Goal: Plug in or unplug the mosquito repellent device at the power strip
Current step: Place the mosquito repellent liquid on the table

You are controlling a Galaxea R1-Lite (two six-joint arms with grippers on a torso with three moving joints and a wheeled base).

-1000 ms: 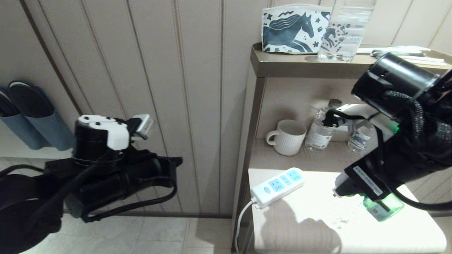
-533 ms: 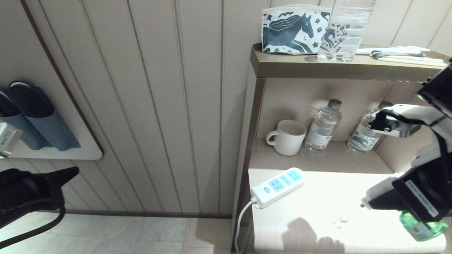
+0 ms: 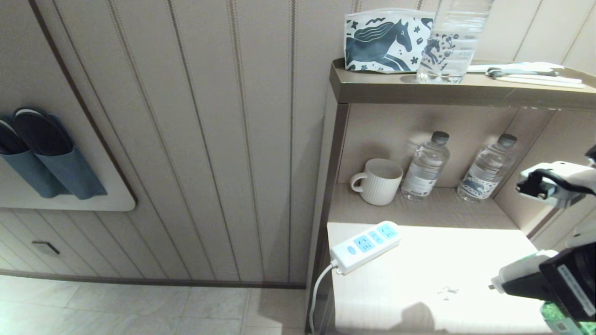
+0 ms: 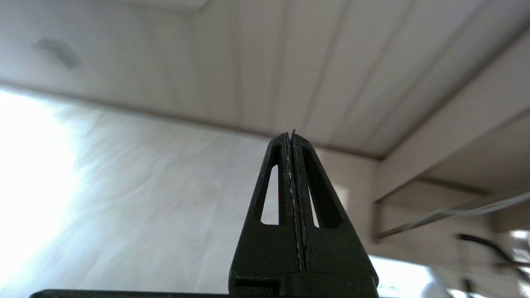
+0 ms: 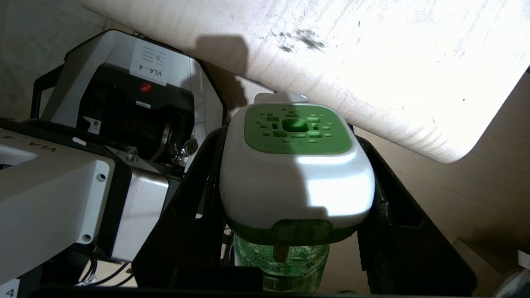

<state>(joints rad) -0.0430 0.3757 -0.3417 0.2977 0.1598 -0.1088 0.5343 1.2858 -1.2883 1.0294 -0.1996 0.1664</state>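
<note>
The white power strip (image 3: 368, 244) lies at the left edge of the lower table top (image 3: 419, 274), all three blue socket panels bare, its cord (image 3: 318, 289) hanging off the side. My right gripper (image 3: 517, 281) is at the table's front right corner, far right of the strip. It is shut on the mosquito repellent device (image 5: 296, 178), a black finger on each side of the white head. The green vent top (image 5: 297, 128) faces the wrist camera and the green bottle (image 5: 281, 258) sits back between the fingers. My left gripper (image 4: 290, 134) is shut on nothing, well above the floor.
A white mug (image 3: 378, 180) and two water bottles (image 3: 426, 167) (image 3: 486, 170) stand at the back of the lower shelf. The upper shelf (image 3: 372, 86) carries a horse-print pouch (image 3: 386, 39) and a clear bottle (image 3: 454, 42). Slippers (image 3: 42, 153) hang on the left wall.
The right gripper has carried the device rightward and toward the table's front, away from the power strip. The left arm has moved out of the head view.
</note>
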